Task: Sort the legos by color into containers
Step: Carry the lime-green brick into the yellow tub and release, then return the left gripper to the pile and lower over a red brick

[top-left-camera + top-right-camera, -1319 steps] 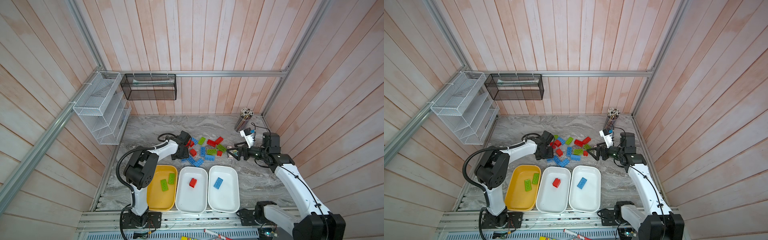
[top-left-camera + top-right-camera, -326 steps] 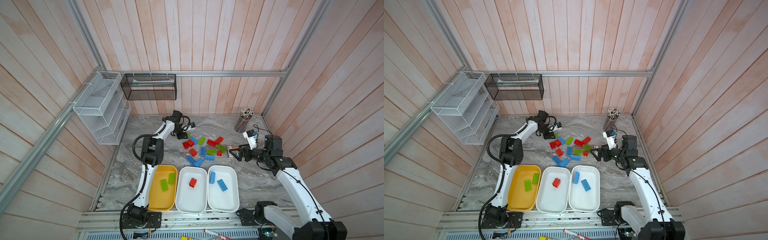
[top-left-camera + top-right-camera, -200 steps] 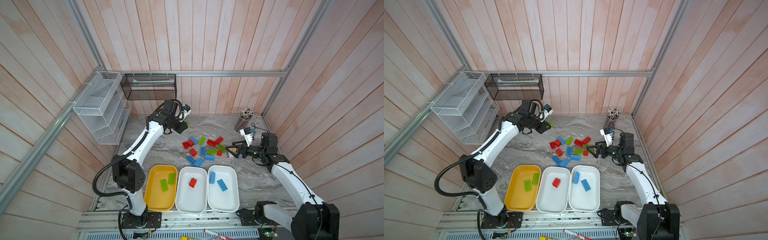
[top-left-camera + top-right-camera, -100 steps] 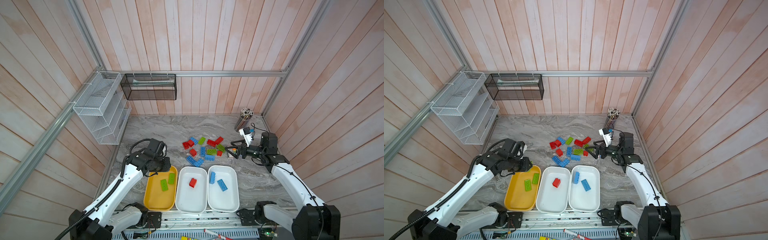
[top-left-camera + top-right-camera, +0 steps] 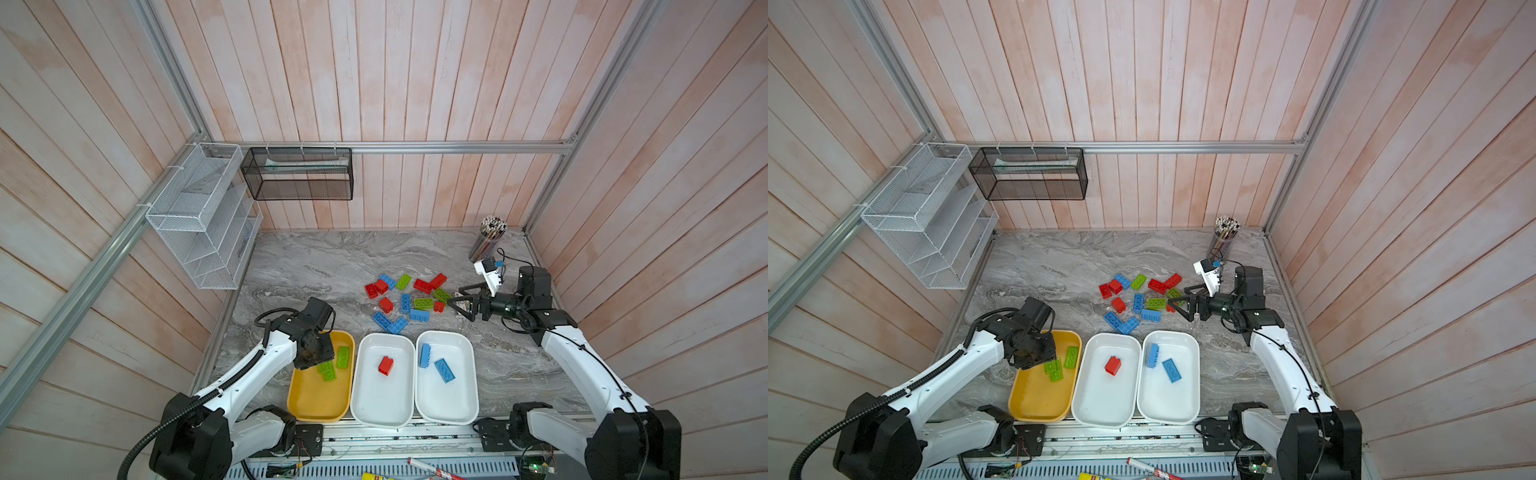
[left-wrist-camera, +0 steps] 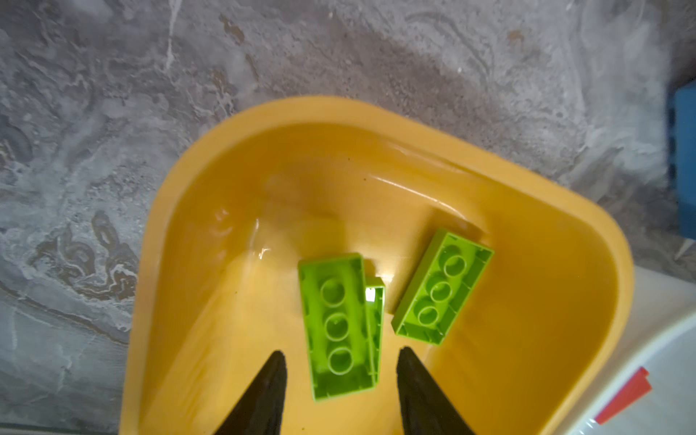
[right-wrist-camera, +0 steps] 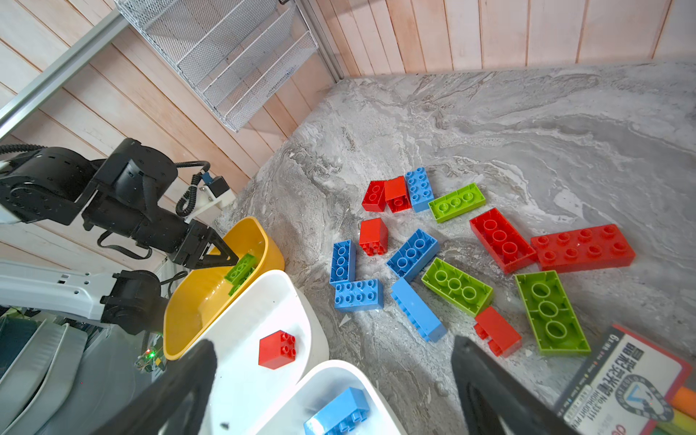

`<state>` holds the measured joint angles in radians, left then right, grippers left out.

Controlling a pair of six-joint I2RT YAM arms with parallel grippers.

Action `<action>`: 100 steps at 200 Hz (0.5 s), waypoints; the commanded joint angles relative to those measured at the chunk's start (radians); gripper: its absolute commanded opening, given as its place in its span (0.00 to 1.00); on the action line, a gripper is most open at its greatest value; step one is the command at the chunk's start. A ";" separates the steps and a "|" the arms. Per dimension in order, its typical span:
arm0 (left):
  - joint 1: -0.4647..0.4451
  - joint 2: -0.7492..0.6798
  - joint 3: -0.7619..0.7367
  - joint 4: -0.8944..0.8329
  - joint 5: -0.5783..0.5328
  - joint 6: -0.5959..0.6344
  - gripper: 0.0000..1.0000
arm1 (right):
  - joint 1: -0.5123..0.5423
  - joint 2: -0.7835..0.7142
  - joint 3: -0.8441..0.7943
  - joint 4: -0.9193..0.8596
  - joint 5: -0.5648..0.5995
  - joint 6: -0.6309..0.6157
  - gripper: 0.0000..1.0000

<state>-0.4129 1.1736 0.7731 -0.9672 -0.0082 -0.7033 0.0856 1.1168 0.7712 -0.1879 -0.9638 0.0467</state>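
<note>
One grey marbled table (image 5: pixel 332 257) carries everything. Along its near edge three trays stand side by side: a yellow tray (image 5: pixel 316 399) on the left, a middle white tray (image 5: pixel 382 401) and a right white tray (image 5: pixel 446 401). The left gripper (image 6: pixel 341 354) hangs over the far end of the yellow tray, its jaws parted a little and touching nothing. Below and between them a green brick (image 6: pixel 335 324) sits underside up on a second green brick (image 6: pixel 376 301), with a third green brick (image 6: pixel 440 290) just beside, also underside up. The right gripper (image 5: pixel 456 304) hovers at the right edge of the loose pile (image 5: pixel 405 297), jaws spread wide and empty, above a striped pack (image 7: pixel 621 388). The loose pile lies on the table behind the white trays: six red, five blue and three green bricks, several touching. The middle white tray holds a small red brick (image 5: pixel 385 365). The right white tray holds a blue brick on its side (image 5: pixel 424 355) near the far left corner and a flat blue brick (image 5: pixel 444 370) close by.
</note>
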 commanded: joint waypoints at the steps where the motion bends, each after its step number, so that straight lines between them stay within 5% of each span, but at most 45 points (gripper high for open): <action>1: 0.005 -0.039 0.078 -0.058 -0.015 -0.003 0.58 | 0.004 -0.021 0.037 -0.047 0.016 -0.032 0.98; 42: -0.002 -0.052 0.254 -0.049 0.041 -0.006 0.64 | -0.003 -0.002 0.069 -0.061 0.023 -0.044 0.98; 100: -0.043 0.293 0.399 0.232 0.147 0.075 0.64 | -0.002 -0.003 0.056 -0.025 0.043 -0.019 0.98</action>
<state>-0.4458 1.3510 1.1484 -0.8711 0.0803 -0.6697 0.0853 1.1164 0.8173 -0.2256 -0.9398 0.0242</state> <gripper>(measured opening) 0.638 0.980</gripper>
